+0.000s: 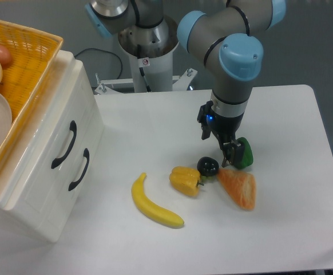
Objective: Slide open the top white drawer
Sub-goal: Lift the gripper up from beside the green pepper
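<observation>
Top white drawer [58,134]: glossy box-front with curved black handle [64,144], upper of two in white cabinet [46,189] at table's left; appears fully shut, flush with cabinet face. Lower drawer [69,177], identical handle, directly beneath. Yellow woven basket [26,57] on cabinet top. Two-finger gripper [230,156]: well apart from drawer, high over green object [245,153]; jaw opening and any hold not discernible. Nearby on white table [155,120]: black round item [208,166], yellow pepper [185,181], orange wedge [239,187], yellow banana [152,203]. Step judged: approach not begun. Next: travel left across table, align fingers around upper handle, not lower.
</observation>
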`<state>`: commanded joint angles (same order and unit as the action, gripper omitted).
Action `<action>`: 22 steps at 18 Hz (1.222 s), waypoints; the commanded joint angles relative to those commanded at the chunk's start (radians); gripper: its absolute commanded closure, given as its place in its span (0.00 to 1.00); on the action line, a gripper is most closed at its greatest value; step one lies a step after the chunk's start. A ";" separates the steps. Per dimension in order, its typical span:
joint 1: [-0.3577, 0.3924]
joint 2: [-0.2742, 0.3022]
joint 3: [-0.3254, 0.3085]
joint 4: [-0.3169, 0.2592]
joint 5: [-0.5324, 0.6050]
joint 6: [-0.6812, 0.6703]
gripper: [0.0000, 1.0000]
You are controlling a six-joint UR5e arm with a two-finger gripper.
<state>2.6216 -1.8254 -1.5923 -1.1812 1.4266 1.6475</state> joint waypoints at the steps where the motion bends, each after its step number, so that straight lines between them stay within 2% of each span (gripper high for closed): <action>1: 0.000 0.002 0.000 0.002 0.000 0.002 0.00; 10: 0.000 -0.005 -0.006 -0.003 -0.008 -0.005 0.00; 15: -0.005 -0.008 -0.009 -0.005 -0.006 -0.069 0.00; 22: -0.003 -0.006 -0.052 -0.015 -0.023 -0.072 0.00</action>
<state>2.6185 -1.8316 -1.6444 -1.1965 1.4037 1.5754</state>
